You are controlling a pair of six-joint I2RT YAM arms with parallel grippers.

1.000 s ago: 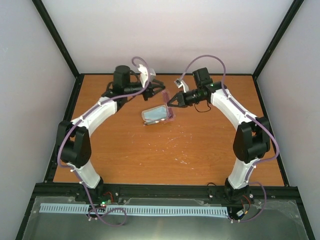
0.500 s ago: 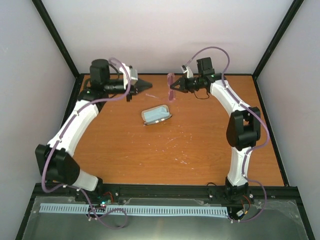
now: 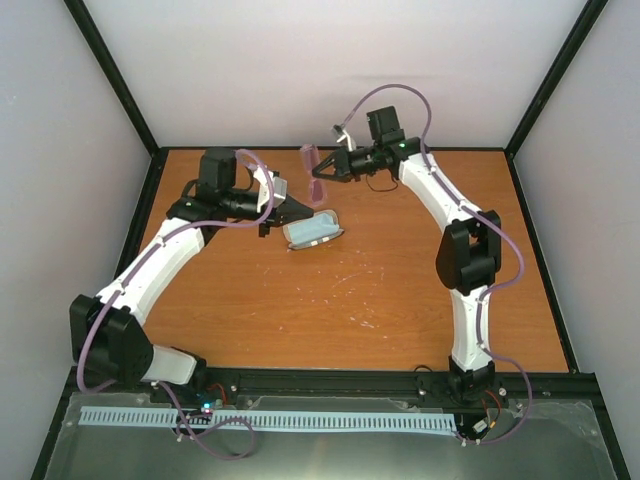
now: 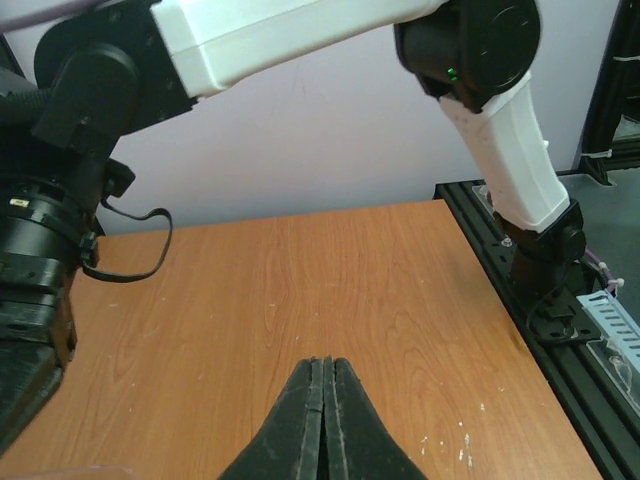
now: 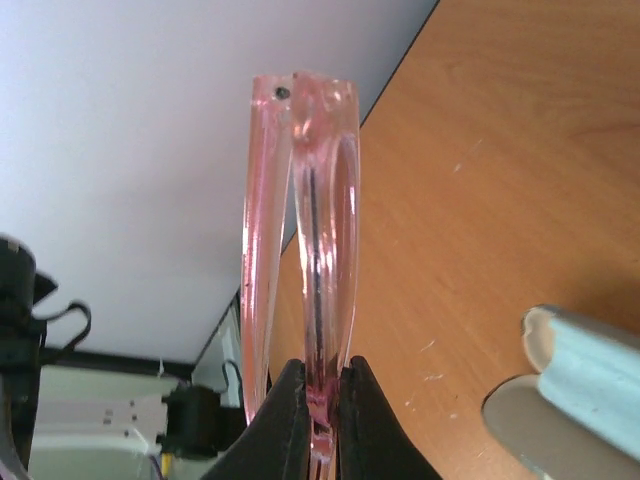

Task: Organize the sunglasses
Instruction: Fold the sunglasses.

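Observation:
My right gripper is shut on the pink sunglasses and holds them folded in the air over the table's far middle. In the right wrist view the pink frame stands up from between my closed fingers. The open case with the light blue cloth in it lies on the table below and in front; its end shows in the right wrist view. My left gripper is shut and empty, its tip above the case's back edge. In the left wrist view my left gripper is pressed shut over bare wood.
The orange wooden table is bounded by a black frame and pale walls. The right arm's base and lower link stand at the table's edge in the left wrist view.
My right gripper has carried the sunglasses up and to the left, away from the case. My left elbow swung out to the far left, and the gripper came over the case's back edge.

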